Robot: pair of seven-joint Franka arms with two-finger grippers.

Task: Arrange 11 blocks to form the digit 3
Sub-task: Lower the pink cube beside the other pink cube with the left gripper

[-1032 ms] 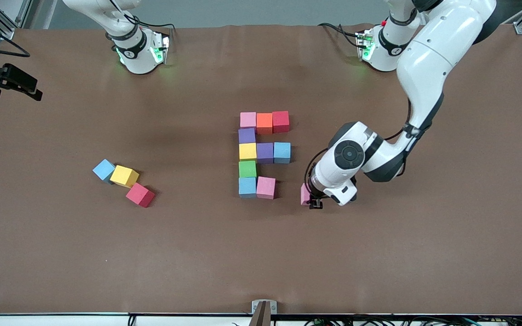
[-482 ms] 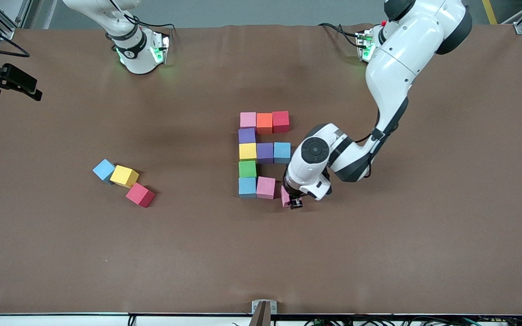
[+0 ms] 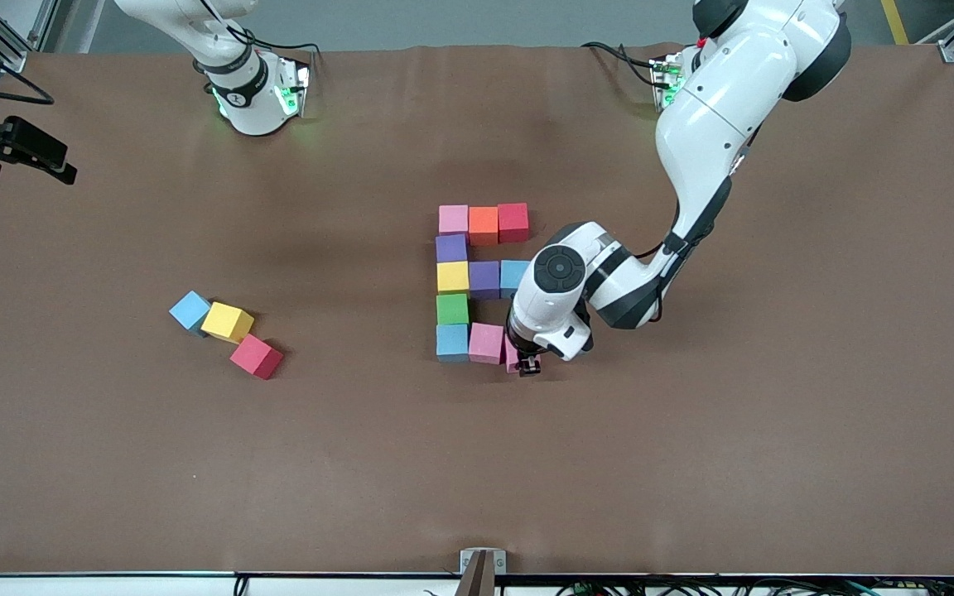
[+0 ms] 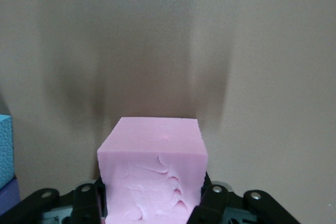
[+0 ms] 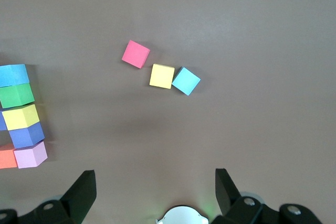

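Observation:
The digit 3 (image 3: 453, 276) lies mid-table as touching blocks: pink, orange and red in the bar farthest from the camera, a purple, yellow, green and blue column, a purple and light blue middle bar, and a pink block (image 3: 486, 343) beside the blue one. My left gripper (image 3: 527, 364) is shut on another pink block (image 4: 152, 166), held low right beside that pink block (image 3: 513, 359) on the side toward the left arm's end; contact cannot be told. My right gripper (image 5: 153, 182) hangs open and empty high above the table by its own base.
Three loose blocks lie toward the right arm's end: light blue (image 3: 190, 310), yellow (image 3: 227, 322) and red (image 3: 256, 357), touching in a slanted row. The left arm's white forearm (image 3: 560, 285) hangs over part of the light blue block (image 3: 513, 273) of the middle bar.
My left gripper has carried the pink block across toward the figure, from a gap away to right beside the pink block of the nearest bar. The right arm has stayed still.

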